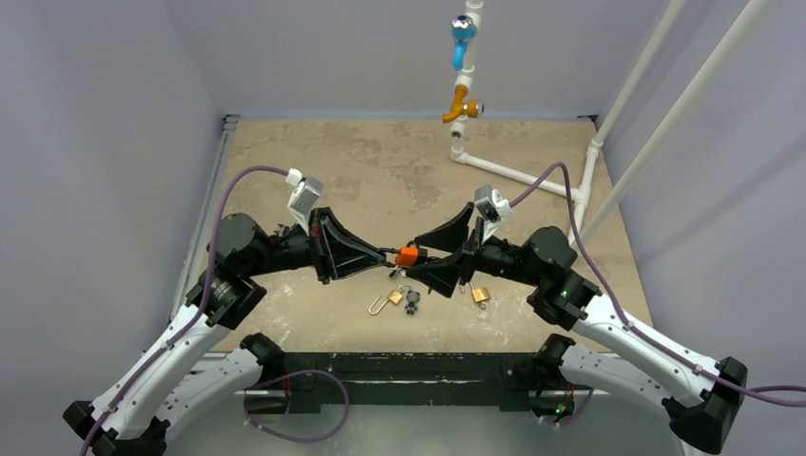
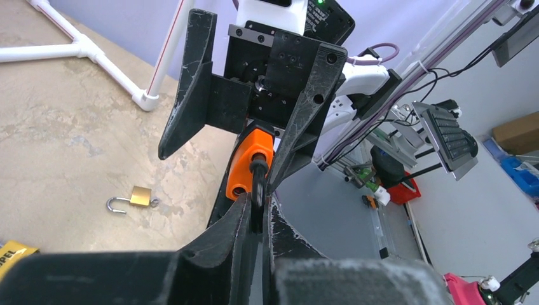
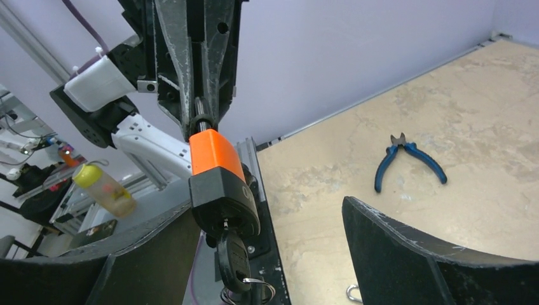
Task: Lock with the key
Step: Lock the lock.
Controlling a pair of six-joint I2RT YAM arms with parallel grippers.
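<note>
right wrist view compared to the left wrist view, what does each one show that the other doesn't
Only the right wrist view shows the key stuck in the bottom of the orange padlock, and blue pliers lying on the table. Only the left wrist view shows a small brass padlock on the table and a white pipe. Both show the left claw pinching the orange padlock's shackle, and the right claw open, not gripping.
</note>
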